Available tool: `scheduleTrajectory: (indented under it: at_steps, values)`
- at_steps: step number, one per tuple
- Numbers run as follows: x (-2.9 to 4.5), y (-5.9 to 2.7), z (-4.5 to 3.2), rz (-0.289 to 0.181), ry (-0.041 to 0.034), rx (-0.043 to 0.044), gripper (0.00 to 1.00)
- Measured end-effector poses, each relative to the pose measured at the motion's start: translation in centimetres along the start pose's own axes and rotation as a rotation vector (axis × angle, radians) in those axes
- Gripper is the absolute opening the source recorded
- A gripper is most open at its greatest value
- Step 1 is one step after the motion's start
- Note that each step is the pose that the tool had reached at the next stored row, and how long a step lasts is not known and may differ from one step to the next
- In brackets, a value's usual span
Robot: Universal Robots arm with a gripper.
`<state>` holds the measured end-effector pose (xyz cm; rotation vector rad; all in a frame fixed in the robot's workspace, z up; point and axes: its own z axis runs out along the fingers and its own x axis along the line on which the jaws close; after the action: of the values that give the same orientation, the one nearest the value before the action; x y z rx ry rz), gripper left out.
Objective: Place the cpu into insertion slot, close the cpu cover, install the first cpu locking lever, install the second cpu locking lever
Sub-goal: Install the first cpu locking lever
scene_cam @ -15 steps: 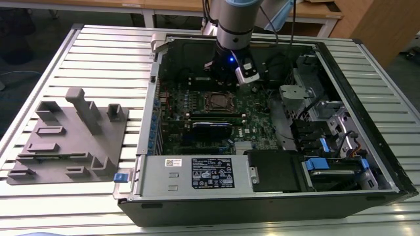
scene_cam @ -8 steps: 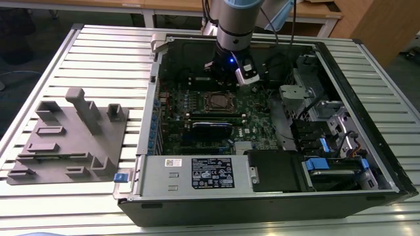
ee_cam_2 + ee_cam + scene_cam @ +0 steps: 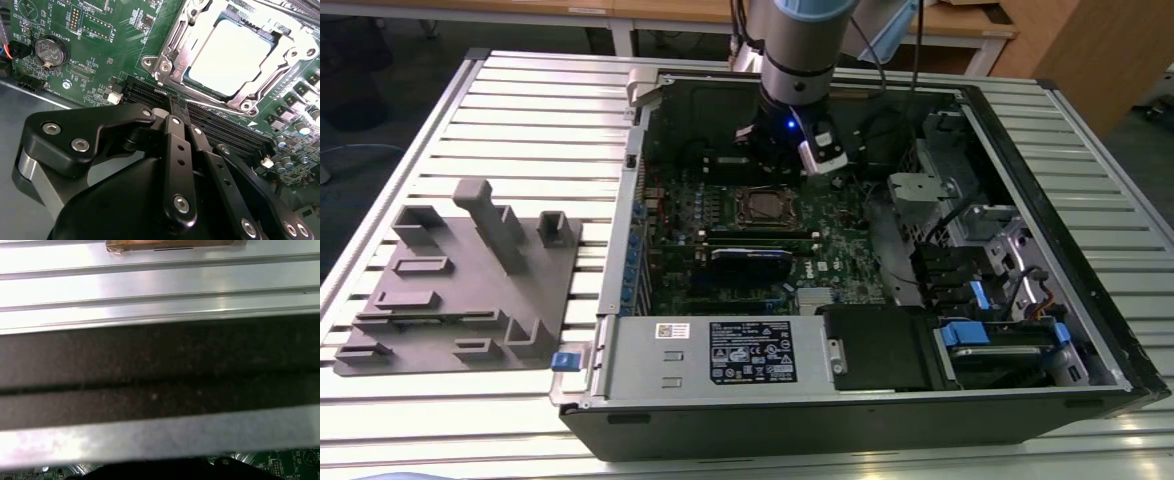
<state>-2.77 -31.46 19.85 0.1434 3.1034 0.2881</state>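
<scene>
"Black jointed-metal gripper (image 3: pixel 176 102), item one. Jaws?"

"Pressed together, with nothing visible between them. The tips sit low over the long black plastic memory slots (image 3: pixel 142 91), just beside the socket. My guess is that it is there to work the socket's near edge."

"Item two?"

"Thin bright metal rod (image 3: pixel 220 111) along that edge, probably a locking lever. Latched or not, I cannot tell."

"Item three?"

"Thin square silver steel cpu cover (image 3: pixel 172 47), stamped, with screw heads at the corners. It lies flat so its window frames the chip."

"And the chip?"

"Flat square cpu (image 3: pixel 234 56) with a smooth, dull silver-grey lid, seated in the small square black insertion slot (image 3: pixel 735 206) under the cover. Placement and cover look done."

"Surroundings?"

"Green fibreglass motherboard (image 3: pixel 100 70), densely printed, with a round silver coin battery (image 3: pixel 50 50) in a black holder. Farther off, a black sheet-steel tower case (image 3: pixel 854 425) lies open side up for access on a ribbed aluminium table (image 3: pixel 534 100). A grey moulded parts fixture (image 3: pixel 454 280) sits alongside, on the exterior view's left."
</scene>
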Motion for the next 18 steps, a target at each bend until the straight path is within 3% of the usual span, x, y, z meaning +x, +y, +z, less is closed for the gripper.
scheduleTrajectory:
  at_steps: [6, 18]
  values:
    - [-0.02, -0.22, -0.04, 0.0, 0.0014, -0.017, 0.11]
    - [-0.08, -0.9, -0.15, 0.001, 0.0004, -0.0192, 0.11]
